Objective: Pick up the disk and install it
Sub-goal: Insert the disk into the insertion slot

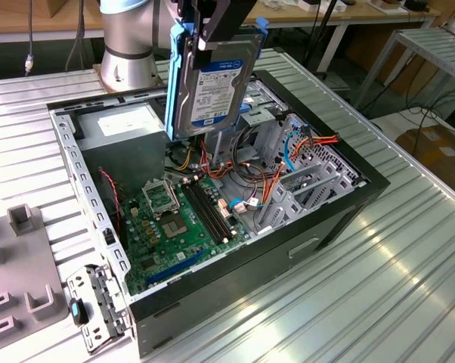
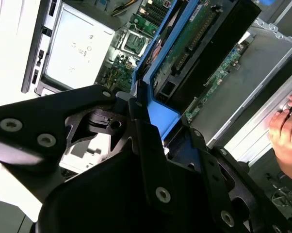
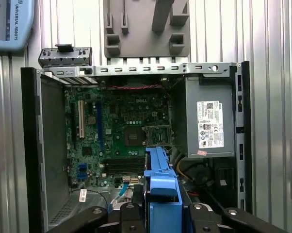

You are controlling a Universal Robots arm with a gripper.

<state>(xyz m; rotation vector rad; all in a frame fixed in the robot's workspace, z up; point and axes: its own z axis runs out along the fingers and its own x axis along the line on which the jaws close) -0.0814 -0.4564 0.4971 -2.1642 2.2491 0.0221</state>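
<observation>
**Gripper clamps the disk above the open case**

Black gripper (image 2: pixel 151 124) fingers fill the foreground in both wrist views, closed on the top end of the disk, which a blue bracket (image 1: pixel 172 83) frames. In the exterior view the disk hangs nearly upright, label facing out. It is clear of the computer case (image 1: pixel 235 295) and sits above the case's far half.

The hold looks narrow. The fingers pinch the disk across its thickness only near one end, so the heavy drive could probably pivot or slip if the arm jolts. A drop from here would likely land on the motherboard (image 1: pixel 174 219) or its open processor socket.

A tangle of orange and red cables (image 1: pixel 265 178) lies across the interior below the disk, next to the metal drive cage (image 1: pixel 295 181). Any of these could snag a corner of the bracket and twist the disk in the grip.

The grey power supply (image 3: pixel 209 121) takes up one corner of the case. Outside the case, a small blue tab in a metal cage (image 1: pixel 95 306) rests on the ribbed table (image 1: pixel 409 272) near a grey fixture block (image 1: pixel 16 265). In the second wrist view a person's hand (image 2: pixel 286 131) is close to the case wall, which adds a further hazard.
</observation>
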